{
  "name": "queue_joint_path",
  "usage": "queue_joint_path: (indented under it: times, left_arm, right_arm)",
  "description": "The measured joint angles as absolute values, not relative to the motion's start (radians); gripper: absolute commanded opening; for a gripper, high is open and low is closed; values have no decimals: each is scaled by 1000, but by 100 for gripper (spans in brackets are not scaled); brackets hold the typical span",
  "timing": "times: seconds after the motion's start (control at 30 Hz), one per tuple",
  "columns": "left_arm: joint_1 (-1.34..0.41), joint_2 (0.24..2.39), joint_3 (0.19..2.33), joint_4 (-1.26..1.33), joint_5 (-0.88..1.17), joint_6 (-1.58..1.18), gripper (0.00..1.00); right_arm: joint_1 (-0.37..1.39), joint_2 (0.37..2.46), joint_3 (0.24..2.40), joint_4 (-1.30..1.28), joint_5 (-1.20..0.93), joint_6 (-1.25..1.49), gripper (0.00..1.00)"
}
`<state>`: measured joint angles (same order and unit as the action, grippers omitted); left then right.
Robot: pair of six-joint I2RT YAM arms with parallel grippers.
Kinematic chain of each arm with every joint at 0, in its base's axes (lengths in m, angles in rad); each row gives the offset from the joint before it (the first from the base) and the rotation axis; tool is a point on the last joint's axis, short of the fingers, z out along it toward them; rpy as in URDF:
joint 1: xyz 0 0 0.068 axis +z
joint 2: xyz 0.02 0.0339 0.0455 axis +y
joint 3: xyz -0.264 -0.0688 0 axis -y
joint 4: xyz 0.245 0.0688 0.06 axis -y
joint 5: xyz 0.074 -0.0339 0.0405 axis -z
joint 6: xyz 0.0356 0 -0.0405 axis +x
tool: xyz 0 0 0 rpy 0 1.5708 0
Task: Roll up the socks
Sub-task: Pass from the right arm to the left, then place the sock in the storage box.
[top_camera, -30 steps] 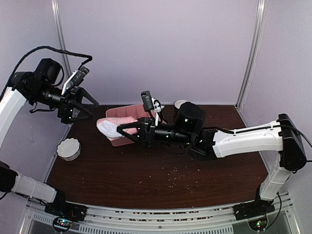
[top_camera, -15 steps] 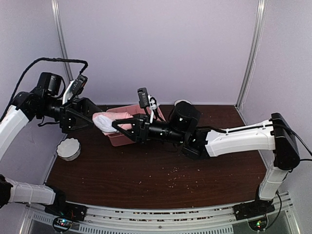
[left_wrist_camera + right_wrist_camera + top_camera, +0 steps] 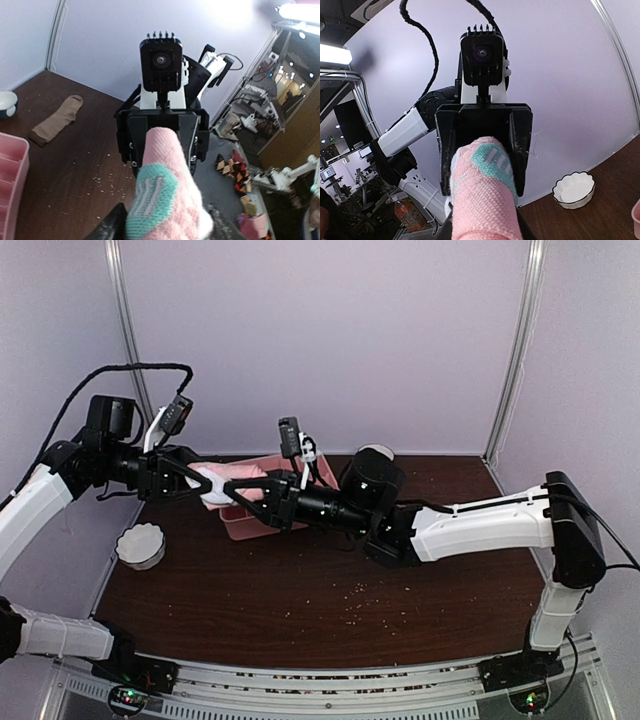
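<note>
The pink sock (image 3: 222, 483) with its teal and white patch (image 3: 156, 192) hangs in the air above the table's back left, between my two grippers. My right gripper (image 3: 247, 493) is shut on one end; in its own view the sock (image 3: 487, 200) fills the space between its jaws (image 3: 485, 234). My left gripper (image 3: 203, 483) faces it, and its fingers (image 3: 520, 145) are closing on both sides of the other end (image 3: 167, 231). The tan-brown sock (image 3: 55, 120) lies flat on the dark table behind the right arm.
A pink compartmented tray (image 3: 240, 530) stands under the grippers at the back left. A white scalloped bowl (image 3: 140, 546) sits near the left edge. A white round object (image 3: 374, 452) is by the back wall. Crumbs (image 3: 360, 590) dot the table.
My left gripper swung right to the free end of the pink sock and is closing around it. The right arm carried the sock a little left and up.
</note>
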<state>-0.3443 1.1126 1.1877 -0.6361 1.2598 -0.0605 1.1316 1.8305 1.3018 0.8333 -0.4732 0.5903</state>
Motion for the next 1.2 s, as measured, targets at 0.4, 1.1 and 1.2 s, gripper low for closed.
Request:
queue_joint_path:
  times: [0.4,1.1,1.2]
  left_arm:
    - [-343,1139,1222,-682,1184,-9,0]
    - [-312,1835,1759,-826,-54,-5,0]
    - [-312,1941,1858,-863,-122,-41,0]
  right_arm:
    - [1130,1831,1301,805,-393,583,98]
    - [980,1404,770,495,80,700,100]
    - [933,1356,639,546,95,725,100]
